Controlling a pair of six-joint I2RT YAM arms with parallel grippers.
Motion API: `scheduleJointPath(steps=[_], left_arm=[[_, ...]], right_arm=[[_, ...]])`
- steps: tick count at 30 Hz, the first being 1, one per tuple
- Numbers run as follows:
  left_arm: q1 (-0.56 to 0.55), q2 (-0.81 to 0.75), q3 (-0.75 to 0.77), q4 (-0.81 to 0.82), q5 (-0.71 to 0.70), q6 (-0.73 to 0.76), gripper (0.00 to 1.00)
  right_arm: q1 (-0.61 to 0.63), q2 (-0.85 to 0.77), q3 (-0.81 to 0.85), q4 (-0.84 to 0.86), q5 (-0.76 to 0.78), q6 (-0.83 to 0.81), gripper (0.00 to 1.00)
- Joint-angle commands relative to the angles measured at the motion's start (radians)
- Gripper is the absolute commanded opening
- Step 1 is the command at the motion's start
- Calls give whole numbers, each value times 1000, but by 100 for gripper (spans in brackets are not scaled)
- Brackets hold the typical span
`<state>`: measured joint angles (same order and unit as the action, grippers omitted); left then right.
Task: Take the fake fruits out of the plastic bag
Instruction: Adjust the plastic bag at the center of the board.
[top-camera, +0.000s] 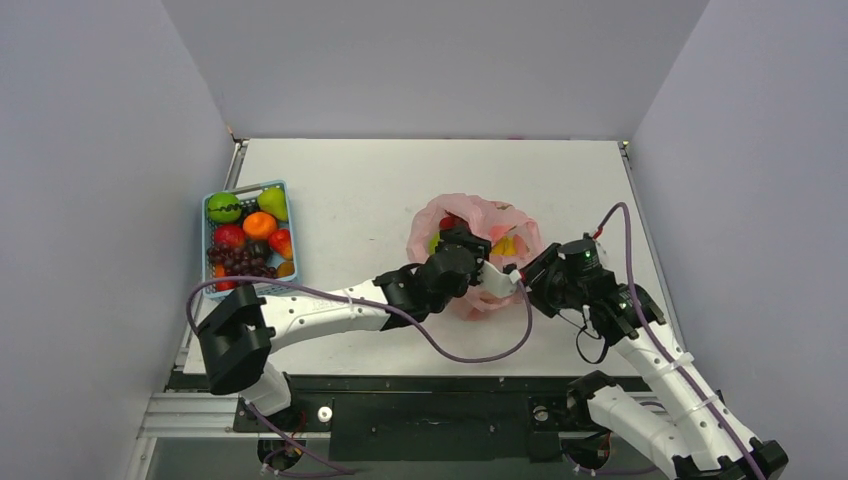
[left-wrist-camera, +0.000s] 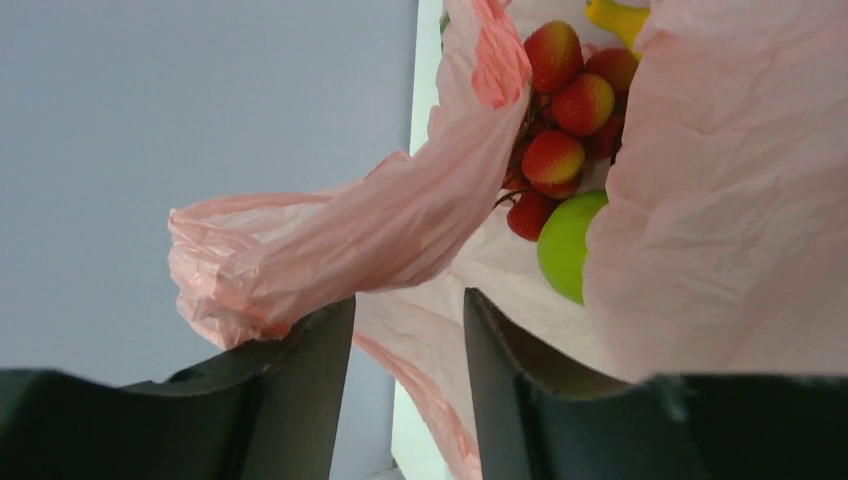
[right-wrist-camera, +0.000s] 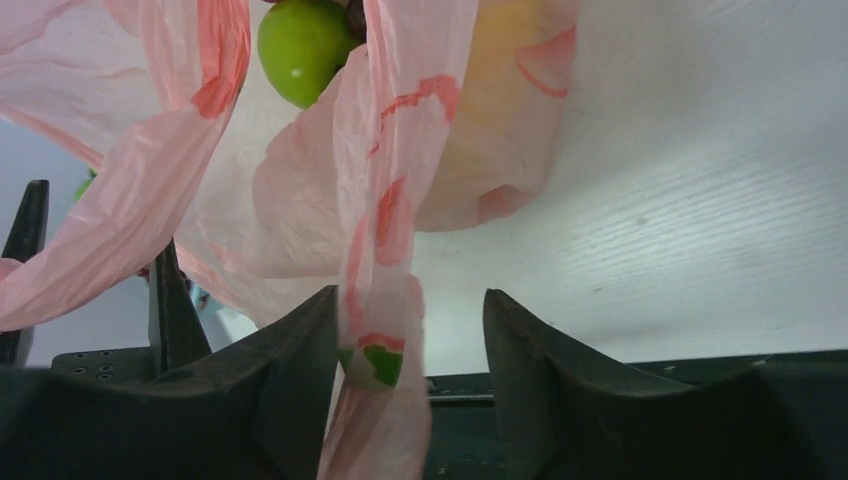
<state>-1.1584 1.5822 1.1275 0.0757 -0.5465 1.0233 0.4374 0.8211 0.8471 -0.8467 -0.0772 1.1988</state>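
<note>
Plastic bag (right-wrist-camera: 100, 60), red print (right-wrist-camera: 385, 215), perhaps lettering

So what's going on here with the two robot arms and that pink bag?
Two robot arms are working at a pink plastic bag in the middle of the table. The left claw and the right claw are both open at its mouth, each with a fold of plastic between its fingers. The green apple, the cluster of red-yellow fruits and the bananas lie inside the bag; none is out yet.
</note>
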Motion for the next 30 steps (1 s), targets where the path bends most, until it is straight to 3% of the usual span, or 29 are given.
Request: scheduleJointPath(steps=[1, 2, 4, 11, 15, 19, 23, 26, 30], left_arm=[[0, 27, 94, 90, -6, 13, 35], [5, 29, 98, 95, 5, -1, 14], [22, 17, 88, 119, 50, -52, 0], [192, -37, 209, -122, 446, -515, 0], [406, 4, 298, -200, 746, -807, 0], [551, 103, 383, -217, 891, -1080, 0], [674, 224, 423, -184, 967, -1338, 0], [745, 303, 431, -64, 1049, -1508, 0], [792, 486, 587, -111, 1146, -1580, 0]], right_arm=[[27, -44, -62, 94, -20, 61, 37], [27, -61, -82, 98, -16, 68, 15], [30, -89, -104, 107, 3, 69, 0], [34, -138, -209, 269, -70, -99, 0], [68, -230, -336, 418, -100, -235, 0], [121, -281, -497, 506, -135, -258, 0], [231, -197, -607, 521, -79, -191, 0], [345, -70, -652, 555, 32, -148, 0], [442, 77, -618, 616, 155, -130, 0]])
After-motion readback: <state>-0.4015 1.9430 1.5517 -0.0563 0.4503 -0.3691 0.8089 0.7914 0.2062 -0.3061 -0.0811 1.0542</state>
